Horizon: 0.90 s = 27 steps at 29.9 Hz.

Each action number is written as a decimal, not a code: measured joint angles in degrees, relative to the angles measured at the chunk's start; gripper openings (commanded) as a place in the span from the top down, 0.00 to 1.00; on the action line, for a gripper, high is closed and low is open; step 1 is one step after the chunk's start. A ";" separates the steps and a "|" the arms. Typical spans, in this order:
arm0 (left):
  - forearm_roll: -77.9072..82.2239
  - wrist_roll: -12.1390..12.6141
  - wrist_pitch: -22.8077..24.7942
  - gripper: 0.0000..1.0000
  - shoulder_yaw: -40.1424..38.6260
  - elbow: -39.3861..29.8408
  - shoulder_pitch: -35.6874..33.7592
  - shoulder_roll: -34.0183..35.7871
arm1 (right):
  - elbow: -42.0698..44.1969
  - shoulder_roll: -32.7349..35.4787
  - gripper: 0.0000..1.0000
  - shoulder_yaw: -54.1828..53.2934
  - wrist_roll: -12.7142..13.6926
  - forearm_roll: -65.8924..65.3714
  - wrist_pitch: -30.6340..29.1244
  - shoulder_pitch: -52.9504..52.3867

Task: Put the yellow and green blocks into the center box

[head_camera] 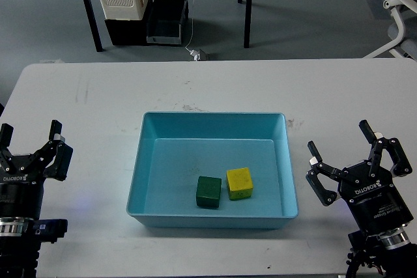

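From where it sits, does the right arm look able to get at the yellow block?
Probably yes. The right gripper is open beside the tray, and the yellow block lies uncovered on that side, the green block beyond it.

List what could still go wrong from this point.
Little, but two things:
1. The green block and yellow block sit very close together in the blue tray, near its front wall. Any attempt to regrasp one would likely nudge the other.
2. The left tool and right tool rest open, flanking the tray. A careless inward swing could bump its rim and shift it across the table.
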<state>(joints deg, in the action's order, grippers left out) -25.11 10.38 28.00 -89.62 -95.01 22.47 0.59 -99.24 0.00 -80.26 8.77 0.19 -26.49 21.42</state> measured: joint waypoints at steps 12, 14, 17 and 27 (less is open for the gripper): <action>1.29 -0.26 0.00 0.00 3.04 0.00 -1.50 -0.54 | 0.00 0.00 0.00 -0.18 -0.43 -0.02 -1.24 0.25; 2.34 -0.26 0.00 0.00 3.29 0.00 -1.77 -0.57 | 0.00 0.00 0.00 -0.23 -0.48 -0.02 -1.38 0.28; 3.73 -0.26 0.00 0.00 4.61 0.00 -1.89 -0.59 | 0.00 0.00 0.00 -0.26 -0.52 -0.02 -1.49 0.29; 4.11 -0.31 0.00 0.00 5.33 0.00 -1.89 -0.59 | 0.00 0.00 0.00 -0.68 -0.87 -0.02 -1.51 0.29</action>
<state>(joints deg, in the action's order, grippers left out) -21.00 10.07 28.00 -84.29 -95.01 20.58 0.00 -99.24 0.00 -80.93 7.89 0.16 -28.00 21.71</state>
